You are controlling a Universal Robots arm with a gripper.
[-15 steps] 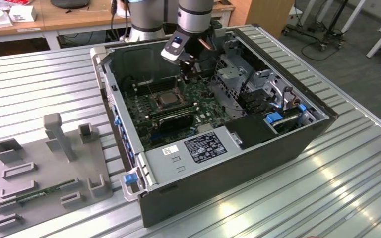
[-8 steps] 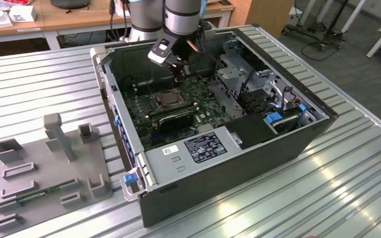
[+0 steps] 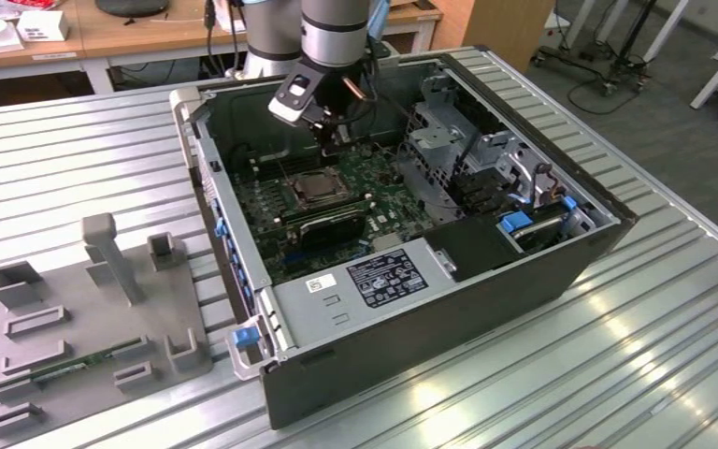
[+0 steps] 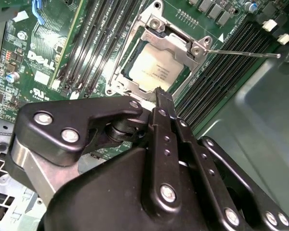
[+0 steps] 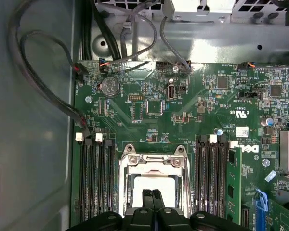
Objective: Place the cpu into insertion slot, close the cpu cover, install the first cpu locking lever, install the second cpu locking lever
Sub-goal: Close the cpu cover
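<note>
The cpu (image 4: 151, 67), a silvery-tan square, lies in the insertion slot (image 3: 315, 190) on the green board inside the open computer case. The silver cpu cover (image 4: 176, 41) lies down over it, framing its top. A thin metal locking lever (image 4: 245, 54) juts out sideways from the socket's corner over the memory slots. My gripper (image 4: 161, 96) hangs just above the socket's edge with its two black fingers pressed together and nothing between them. In the first wrist view the fingertips (image 5: 147, 195) overlap the cpu (image 5: 154, 183) and the cover (image 5: 151, 166). In the exterior view the gripper (image 3: 332, 140) is just behind the socket.
Long black memory slots (image 5: 96, 178) flank the socket on both sides. Cables (image 5: 43, 86) run along the case wall. A drive cage (image 3: 459, 150) and a labelled power supply (image 3: 378, 276) crowd the case. A grey fixture stand (image 3: 97, 309) sits at the exterior view's left.
</note>
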